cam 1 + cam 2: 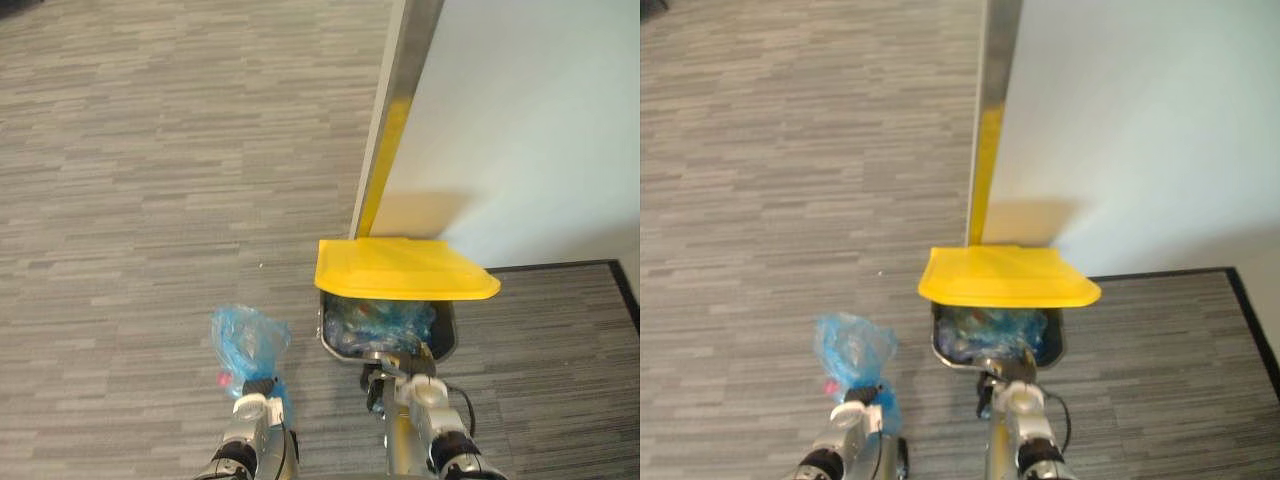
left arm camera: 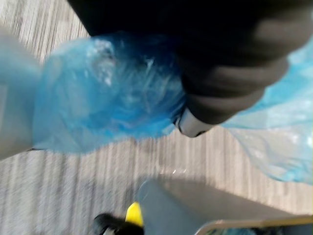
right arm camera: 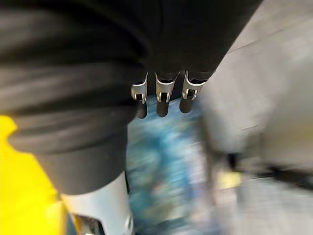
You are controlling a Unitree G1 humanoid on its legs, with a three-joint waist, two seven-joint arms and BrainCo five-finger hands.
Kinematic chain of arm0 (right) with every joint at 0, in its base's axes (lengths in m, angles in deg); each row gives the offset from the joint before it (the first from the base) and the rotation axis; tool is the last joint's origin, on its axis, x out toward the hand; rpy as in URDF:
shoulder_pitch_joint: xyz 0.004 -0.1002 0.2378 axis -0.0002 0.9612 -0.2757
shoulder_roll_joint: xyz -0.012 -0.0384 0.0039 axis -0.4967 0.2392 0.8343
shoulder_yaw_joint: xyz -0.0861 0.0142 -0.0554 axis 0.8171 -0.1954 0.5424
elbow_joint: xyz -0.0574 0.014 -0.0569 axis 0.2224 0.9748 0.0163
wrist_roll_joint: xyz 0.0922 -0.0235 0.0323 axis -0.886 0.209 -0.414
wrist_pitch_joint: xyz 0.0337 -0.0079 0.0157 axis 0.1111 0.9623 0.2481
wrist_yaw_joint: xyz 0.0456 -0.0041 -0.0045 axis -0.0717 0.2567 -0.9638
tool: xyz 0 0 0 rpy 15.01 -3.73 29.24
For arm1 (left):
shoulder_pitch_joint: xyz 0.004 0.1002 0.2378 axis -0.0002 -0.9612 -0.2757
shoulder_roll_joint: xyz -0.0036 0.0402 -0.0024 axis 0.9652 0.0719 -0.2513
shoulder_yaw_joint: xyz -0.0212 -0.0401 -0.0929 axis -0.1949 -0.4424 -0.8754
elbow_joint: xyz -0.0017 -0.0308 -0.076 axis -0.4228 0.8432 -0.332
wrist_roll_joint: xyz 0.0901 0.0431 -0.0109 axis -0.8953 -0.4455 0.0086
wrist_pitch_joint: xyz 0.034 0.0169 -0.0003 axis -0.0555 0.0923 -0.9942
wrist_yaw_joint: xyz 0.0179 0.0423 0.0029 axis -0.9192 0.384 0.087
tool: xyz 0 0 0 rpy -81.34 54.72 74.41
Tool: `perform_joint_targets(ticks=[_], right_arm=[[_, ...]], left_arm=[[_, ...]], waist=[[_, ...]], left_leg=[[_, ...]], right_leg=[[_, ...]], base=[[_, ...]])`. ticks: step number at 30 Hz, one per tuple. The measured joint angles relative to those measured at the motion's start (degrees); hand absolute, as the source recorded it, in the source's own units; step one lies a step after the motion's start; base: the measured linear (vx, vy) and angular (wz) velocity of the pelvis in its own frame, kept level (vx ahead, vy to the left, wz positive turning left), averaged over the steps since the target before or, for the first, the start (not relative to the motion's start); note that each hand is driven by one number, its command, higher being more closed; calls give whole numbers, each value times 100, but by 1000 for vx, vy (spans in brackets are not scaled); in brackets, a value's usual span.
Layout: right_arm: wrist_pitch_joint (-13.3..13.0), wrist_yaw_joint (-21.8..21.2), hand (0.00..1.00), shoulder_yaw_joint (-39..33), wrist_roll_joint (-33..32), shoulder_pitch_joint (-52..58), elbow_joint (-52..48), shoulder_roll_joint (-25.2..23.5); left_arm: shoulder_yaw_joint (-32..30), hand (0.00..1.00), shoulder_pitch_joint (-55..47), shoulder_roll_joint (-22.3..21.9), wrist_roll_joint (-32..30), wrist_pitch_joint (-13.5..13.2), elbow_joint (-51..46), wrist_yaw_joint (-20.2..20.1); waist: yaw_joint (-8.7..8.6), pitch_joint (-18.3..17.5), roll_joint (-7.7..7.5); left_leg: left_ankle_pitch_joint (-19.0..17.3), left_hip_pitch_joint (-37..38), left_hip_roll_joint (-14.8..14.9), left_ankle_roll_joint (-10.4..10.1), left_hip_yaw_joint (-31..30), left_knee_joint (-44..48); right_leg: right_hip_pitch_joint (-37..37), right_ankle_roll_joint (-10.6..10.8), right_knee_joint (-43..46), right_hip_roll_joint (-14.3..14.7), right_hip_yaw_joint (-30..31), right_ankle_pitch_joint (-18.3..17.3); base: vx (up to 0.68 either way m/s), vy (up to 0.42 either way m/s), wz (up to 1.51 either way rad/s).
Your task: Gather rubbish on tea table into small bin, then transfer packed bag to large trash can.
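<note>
A packed blue plastic bag (image 1: 245,340) hangs just left of the large trash can (image 1: 447,335), bunched at its neck in my left hand (image 1: 258,385), which is shut on it. In the left wrist view the blue bag (image 2: 107,98) wraps round that hand (image 2: 193,125). The can's yellow lid (image 1: 400,268) is up, showing blue bagged rubbish (image 1: 375,322) inside. At the can's near rim is my right hand (image 1: 385,365). In the right wrist view the right hand (image 3: 161,98) has straight fingers over the blue contents, holding nothing.
A white wall panel (image 1: 520,120) with a metal edge post (image 1: 400,90) stands right behind the can. A black floor strip (image 1: 560,266) runs along the wall's foot on the right. Grey carpet (image 1: 130,200) stretches to the left.
</note>
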Motion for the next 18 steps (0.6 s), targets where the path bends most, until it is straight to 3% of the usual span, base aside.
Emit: perform_joint_targets(ticks=[5,10,18], right_arm=[[-51,182,0,182,-9,-616,-702,66],[-4,368,0,180,-192,-1338,-1293,430],[50,626,0,19,-521,-2372,-1909,904]], left_arm=[[204,100,35,7,287,-145,-560,198],[906,100,-34,69,552,-254,-1539,230],[2004,100,-34,123,774,-375,-2793,219]], waist=[[113,55,13],[194,179,-12],[179,436,-99]], left_leg=[[-150,-490,80,-119,-140,265],[-148,-688,224,-124,-316,269],[-128,-766,315,-161,-442,267]], right_leg=[[-310,15,-115,33,-10,222],[-378,38,-261,240,-133,274],[-416,-8,-186,298,-237,215]], base=[[-93,-78,2],[-20,-89,2],[-15,-74,4]])
